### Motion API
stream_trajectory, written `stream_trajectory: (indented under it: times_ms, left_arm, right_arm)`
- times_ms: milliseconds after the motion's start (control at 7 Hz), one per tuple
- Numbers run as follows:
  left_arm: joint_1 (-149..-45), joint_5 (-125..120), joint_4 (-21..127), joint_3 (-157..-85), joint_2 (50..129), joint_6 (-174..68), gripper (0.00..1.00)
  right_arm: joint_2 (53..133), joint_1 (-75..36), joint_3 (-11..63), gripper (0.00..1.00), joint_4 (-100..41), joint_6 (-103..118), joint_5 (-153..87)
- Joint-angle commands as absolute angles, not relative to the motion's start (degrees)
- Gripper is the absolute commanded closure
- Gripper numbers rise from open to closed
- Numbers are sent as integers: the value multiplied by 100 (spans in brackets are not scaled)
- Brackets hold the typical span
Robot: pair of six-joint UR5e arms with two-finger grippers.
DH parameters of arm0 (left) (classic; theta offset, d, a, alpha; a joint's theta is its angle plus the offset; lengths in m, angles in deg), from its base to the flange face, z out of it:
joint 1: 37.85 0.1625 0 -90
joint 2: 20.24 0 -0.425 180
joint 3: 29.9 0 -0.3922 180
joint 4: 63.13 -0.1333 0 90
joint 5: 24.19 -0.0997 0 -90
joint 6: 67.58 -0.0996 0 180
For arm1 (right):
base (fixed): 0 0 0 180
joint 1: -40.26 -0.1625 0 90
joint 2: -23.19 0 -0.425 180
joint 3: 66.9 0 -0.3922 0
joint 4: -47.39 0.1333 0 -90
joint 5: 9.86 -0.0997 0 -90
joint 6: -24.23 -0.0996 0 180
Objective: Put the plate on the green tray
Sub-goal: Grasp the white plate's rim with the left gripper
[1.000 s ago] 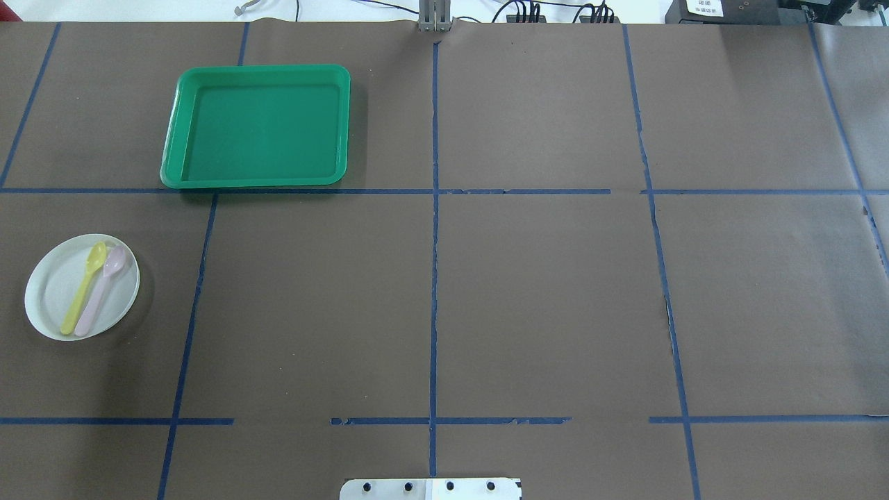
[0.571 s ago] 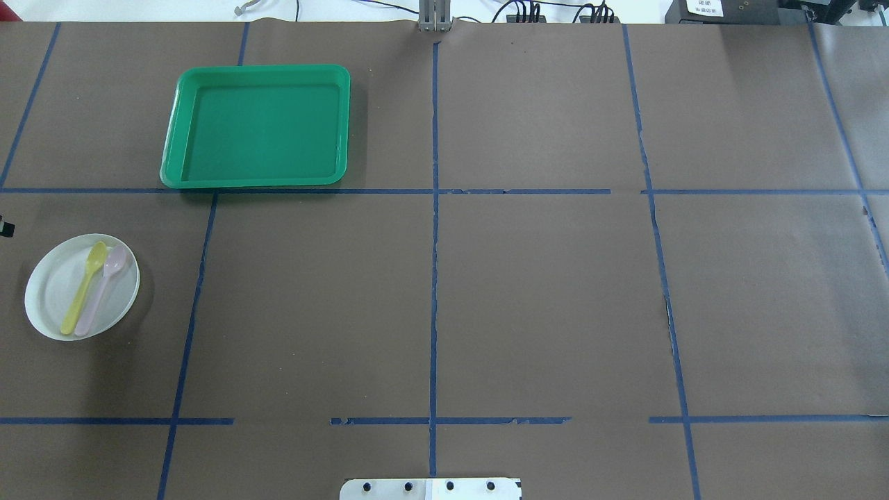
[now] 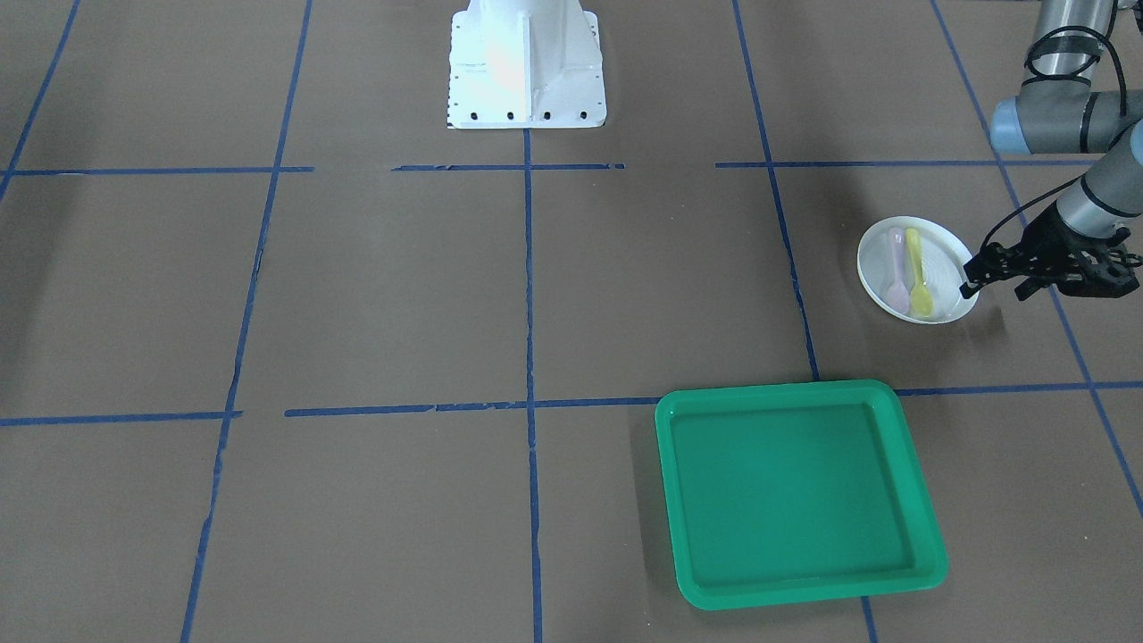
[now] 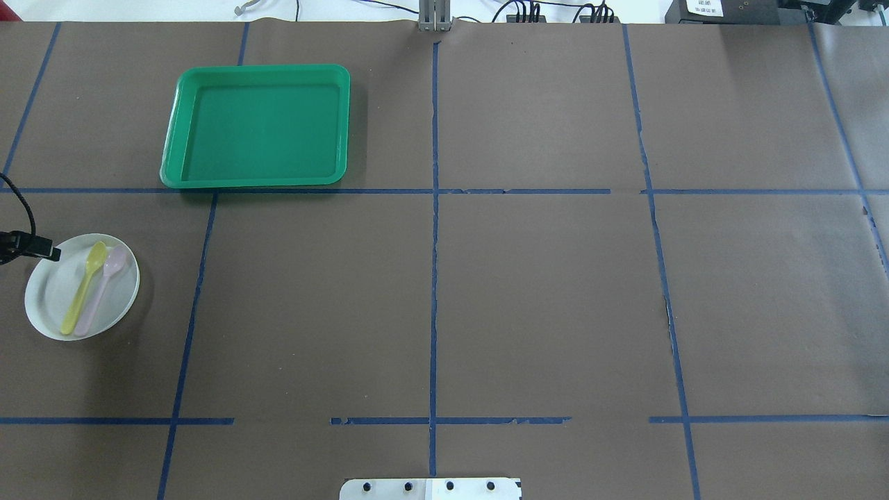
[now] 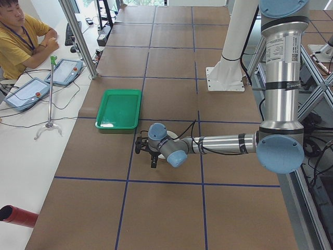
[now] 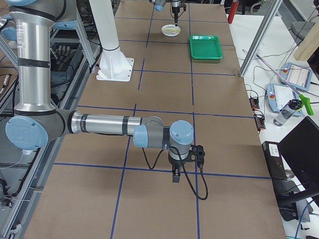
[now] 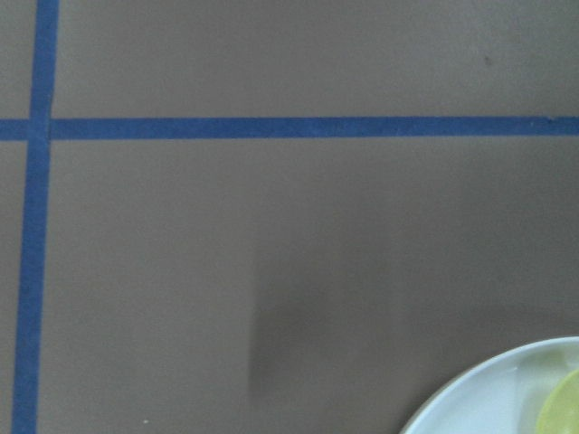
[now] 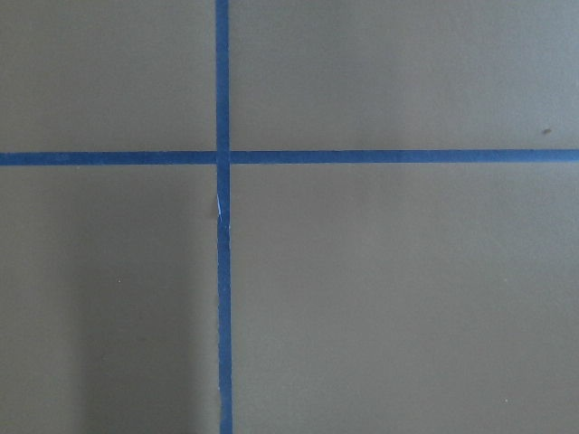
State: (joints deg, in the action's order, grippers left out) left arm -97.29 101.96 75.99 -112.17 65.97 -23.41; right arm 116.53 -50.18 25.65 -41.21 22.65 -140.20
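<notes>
The white plate [image 4: 52,298] lies at the table's left side with a yellow spoon [image 4: 85,286] and a pink spoon [image 4: 103,288] on it. It also shows in the front view [image 3: 946,259], and its rim [image 7: 488,389] shows in the left wrist view. The green tray [image 4: 257,125] sits farther back, apart from the plate; it also shows in the front view [image 3: 795,491]. My left gripper [image 3: 996,288] looks open and empty, with one fingertip [image 4: 47,252] at the plate's outer rim. My right gripper [image 6: 174,172] hangs over bare table far from both; it is open.
Blue tape lines [image 4: 434,243] divide the brown table cover. The robot's white base [image 3: 525,67] stands at the table's near middle. A seated operator [image 5: 21,31] and tablets [image 5: 26,91] are beyond the far edge, behind the tray.
My left gripper has come in from the left edge of the overhead view, and its fingertip now reaches the plate's rim. Plate, spoons and tray have not moved.
</notes>
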Motion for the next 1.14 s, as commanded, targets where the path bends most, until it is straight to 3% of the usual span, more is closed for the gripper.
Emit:
stream_trajectory:
  times_ms: [0, 143, 286, 429, 1000]
  left_arm:
    - [-9587, 10202, 7618, -11217, 6589, -2320, 11]
    - [-9586, 10219, 7618, -11225, 6589, -2320, 30]
    - [-9578, 10272, 7609, -11251, 6580, -2329, 75]
    - [-9577, 10281, 7609, -11269, 6572, -2329, 100]
    - [-9604, 10852, 7609, -11409, 6545, -2329, 100]
  right_arm:
    - [11653, -5018, 2565, 0, -4121, 2265, -14020]
    - [11653, -5018, 2565, 0, -4121, 2265, -14020]
    - [11653, -5018, 2565, 0, -4121, 2265, -14020]
    - [11653, -5018, 2565, 0, -4121, 2265, -14020]
    - [11653, -5018, 2565, 0, -4121, 2265, -14020]
